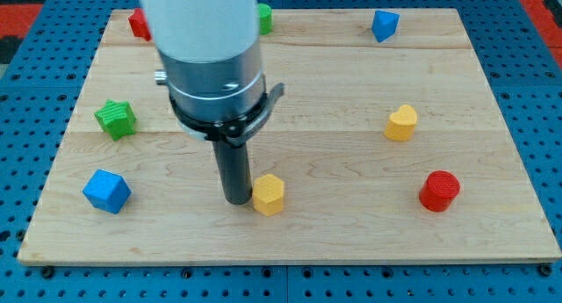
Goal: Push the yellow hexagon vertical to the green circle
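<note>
The yellow hexagon (269,194) lies near the view's bottom centre of the wooden board (351,241). My tip (237,200) stands right at the hexagon's left side, touching or almost touching it. The green circle (264,19) sits at the view's top, partly hidden behind the arm's white and grey body (211,66). It is far above the hexagon and roughly in line with it.
A green star-like block (116,119) is at the left, a blue cube (106,191) at the bottom left. A red block (138,24) shows at the top left, a blue block (384,25) at the top right. A yellow block (401,123) and a red cylinder (439,191) are at the right.
</note>
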{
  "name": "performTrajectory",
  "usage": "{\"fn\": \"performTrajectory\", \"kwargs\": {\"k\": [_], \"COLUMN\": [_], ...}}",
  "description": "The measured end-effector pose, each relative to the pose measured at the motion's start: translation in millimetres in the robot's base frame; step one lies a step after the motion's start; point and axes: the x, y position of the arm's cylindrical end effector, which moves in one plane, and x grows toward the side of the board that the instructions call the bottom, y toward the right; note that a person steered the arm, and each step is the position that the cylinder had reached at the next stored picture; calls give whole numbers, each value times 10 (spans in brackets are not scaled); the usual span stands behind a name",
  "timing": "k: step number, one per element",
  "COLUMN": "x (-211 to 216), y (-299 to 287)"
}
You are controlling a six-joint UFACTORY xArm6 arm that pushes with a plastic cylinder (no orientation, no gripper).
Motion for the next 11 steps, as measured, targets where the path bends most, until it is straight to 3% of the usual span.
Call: {"fn": "performTrajectory", "kwargs": {"k": [2, 4, 5, 8, 11], "x": [-413, -928, -1135, 269, 411], "y": [1498, 2210, 2096, 1113, 94]}}
